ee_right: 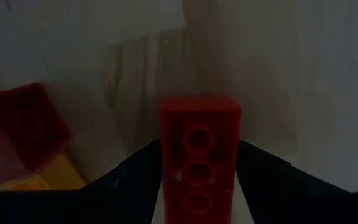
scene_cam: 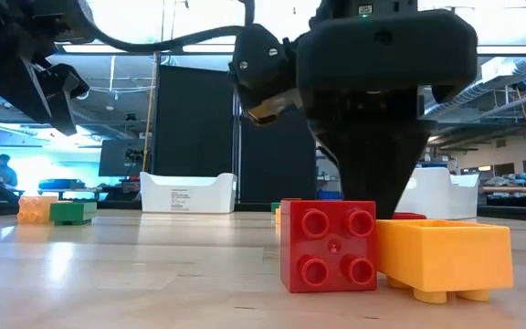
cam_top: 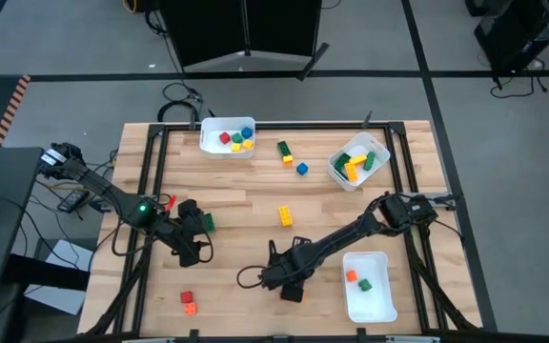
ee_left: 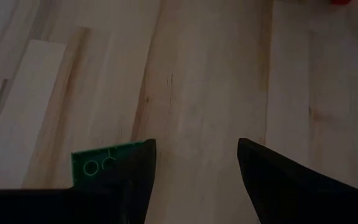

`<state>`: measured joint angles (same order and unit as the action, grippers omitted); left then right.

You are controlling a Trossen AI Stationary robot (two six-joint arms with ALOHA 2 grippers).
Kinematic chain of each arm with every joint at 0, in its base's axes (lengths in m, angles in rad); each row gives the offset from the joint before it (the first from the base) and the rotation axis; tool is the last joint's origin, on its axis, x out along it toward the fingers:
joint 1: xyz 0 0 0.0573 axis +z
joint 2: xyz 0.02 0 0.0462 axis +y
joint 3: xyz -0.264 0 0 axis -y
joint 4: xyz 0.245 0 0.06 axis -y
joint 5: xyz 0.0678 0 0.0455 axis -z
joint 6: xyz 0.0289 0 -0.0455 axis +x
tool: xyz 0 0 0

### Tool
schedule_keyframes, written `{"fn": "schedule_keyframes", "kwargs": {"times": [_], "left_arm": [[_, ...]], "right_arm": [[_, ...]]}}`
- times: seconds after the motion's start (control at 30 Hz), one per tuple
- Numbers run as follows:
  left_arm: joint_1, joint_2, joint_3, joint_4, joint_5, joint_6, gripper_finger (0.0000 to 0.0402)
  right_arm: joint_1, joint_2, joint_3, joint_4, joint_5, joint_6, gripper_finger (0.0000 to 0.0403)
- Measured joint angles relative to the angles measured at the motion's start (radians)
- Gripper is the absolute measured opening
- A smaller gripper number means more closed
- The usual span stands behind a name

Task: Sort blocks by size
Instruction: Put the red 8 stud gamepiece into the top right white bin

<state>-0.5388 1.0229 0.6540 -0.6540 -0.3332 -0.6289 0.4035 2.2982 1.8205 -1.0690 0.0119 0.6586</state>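
Observation:
My right gripper [cam_top: 292,284] points down near the table's near edge, closing on a long red block [ee_right: 199,124] with one row of studs. A square red block [scene_cam: 329,247] lies on its side there, with an orange block [scene_cam: 446,256] beside it. My left gripper [cam_top: 193,243] hangs open above the left part of the table with nothing between its fingers. A green block [ee_left: 104,165] lies on the wood just outside one of its fingers. More blocks lie loose farther back: an orange-yellow one [cam_top: 284,216], a green-and-yellow pair [cam_top: 284,151] and a blue one [cam_top: 301,169]. My right gripper has the red block's two long sides [ee_right: 166,149] between its two fingers [ee_right: 135,180], not yet gripped. The fingers come from above, pointing down. In the low view the orange block hides the red block's lower part, so I cannot tell whether it rests on the table.
Three white bins stand on the table: one at the far edge [cam_top: 213,145], one at the far right [cam_top: 335,168], and one at the near right [cam_top: 379,307], each with blocks in it. Bare wood lies between the two arms.

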Motion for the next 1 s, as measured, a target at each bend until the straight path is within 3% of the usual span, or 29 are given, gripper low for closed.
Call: {"fn": "schedule_keyframes", "kwargs": {"times": [0.2, 0.4, 0.67, 0.77, 1.0], "left_arm": [[0.000, 0.000, 0.000, -0.002, 0.000, 0.000, 0.0234], [0.000, 0.000, 0.000, -0.001, 0.000, 0.000, 0.0234], [0.000, 0.000, 0.000, 0.028, 0.000, 0.000, 0.0234], [0.000, 0.000, 0.000, 0.027, 0.000, 0.016, 0.0234], [0.000, 0.000, 0.000, 0.028, 0.000, 0.024, 0.0234]], "right_arm": [[-0.005, -0.008, -0.040, 0.044, -0.013, 0.009, 0.0202], [-0.005, -0.008, -0.042, 0.058, -0.013, 0.020, 0.0152], [-0.007, 0.001, -0.002, -0.011, -0.009, 0.053, 0.0152], [-0.010, -0.001, 0.035, -0.149, 0.041, 0.077, 0.0152], [-0.030, -0.135, 0.077, -0.192, 0.134, 0.160, 0.0152]]}}
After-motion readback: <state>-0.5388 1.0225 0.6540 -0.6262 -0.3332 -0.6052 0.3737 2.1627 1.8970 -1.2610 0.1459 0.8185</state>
